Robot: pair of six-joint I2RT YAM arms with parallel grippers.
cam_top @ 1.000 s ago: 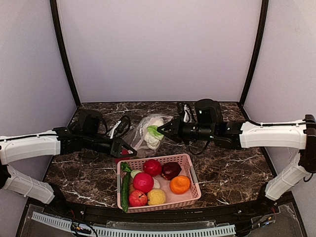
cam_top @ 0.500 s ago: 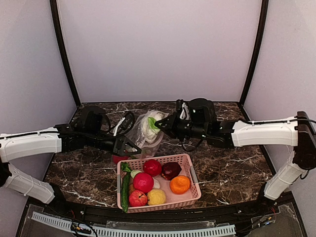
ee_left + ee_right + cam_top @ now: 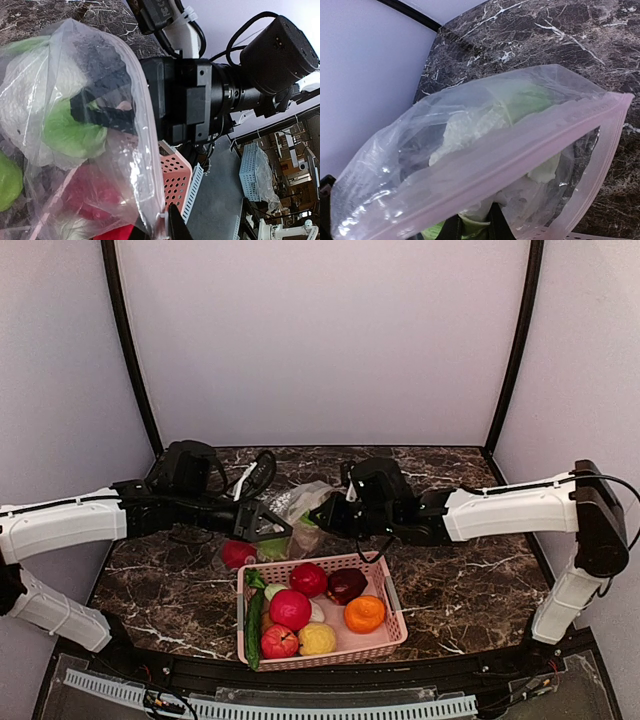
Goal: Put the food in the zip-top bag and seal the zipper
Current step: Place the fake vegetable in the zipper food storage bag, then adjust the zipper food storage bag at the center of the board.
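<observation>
Left pincer (image 3: 274, 529) clamps the zip-top bag (image 3: 304, 498) and right pincer the cabbage, food (image 3: 520, 100) blurred inside.

Looking onto a clear zip-top bag (image 3: 405, 150) filling most of the frame, with dark marbled table (image 3: 560, 30) behind. Showing the pinkish zipper (image 3: 520, 150) running diagonally from lower left to upper right, then bending down at the right corner. Holding pale cabbage (image 3: 465, 132) with a green leaf inside. Pinching the cabbage at bottom centre between the right gripper's (image 3: 472, 225) dark fingers (image 3: 451, 227).
</observation>
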